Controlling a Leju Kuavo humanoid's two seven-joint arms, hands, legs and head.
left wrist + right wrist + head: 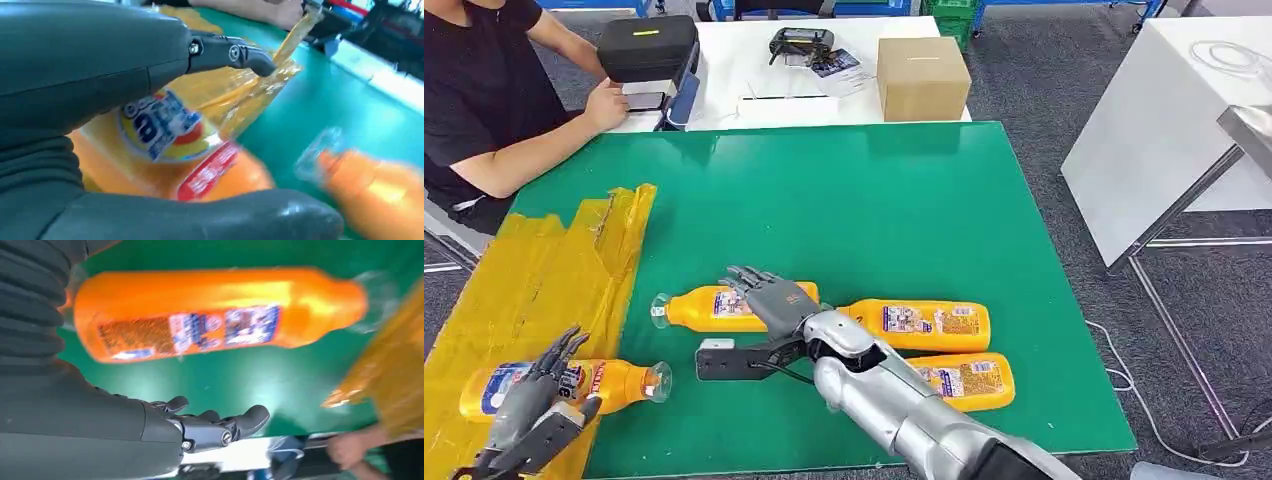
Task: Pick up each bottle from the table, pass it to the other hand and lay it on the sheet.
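The green worktop (pixel 904 200) has a crinkly yellow sheet (pixel 544 270) on its left side. One orange bottle (pixel 574 385) lies flat on the sheet, its clear cap poking just off the sheet's edge onto the green. The left robot hand (pixel 539 395) is right over this bottle. Its fingers (pixel 230 52) are spread above the label and its thumb (pixel 200 217) sits below, but I cannot tell if it grips the bottle or just hovers.

Three more bottles lie flat near the front of the worktop. The second bottle (pixel 714 307) is in the middle, cap pointing toward the sheet. The right robot hand (pixel 769 300) is over this one with its fingers stretched out and apart, holding nothing. In the right wrist view that bottle (pixel 215 312) lies beside the hand and does not touch the fingers (pixel 220 427).

The third bottle (pixel 924 325) lies just right of the hand. The fourth bottle (pixel 969 382) lies close in front of the third.

A person (pixel 484 100) sits at the far left corner. A brown box (pixel 922 77) and a black case (pixel 646 47) sit on a white table behind the worktop.
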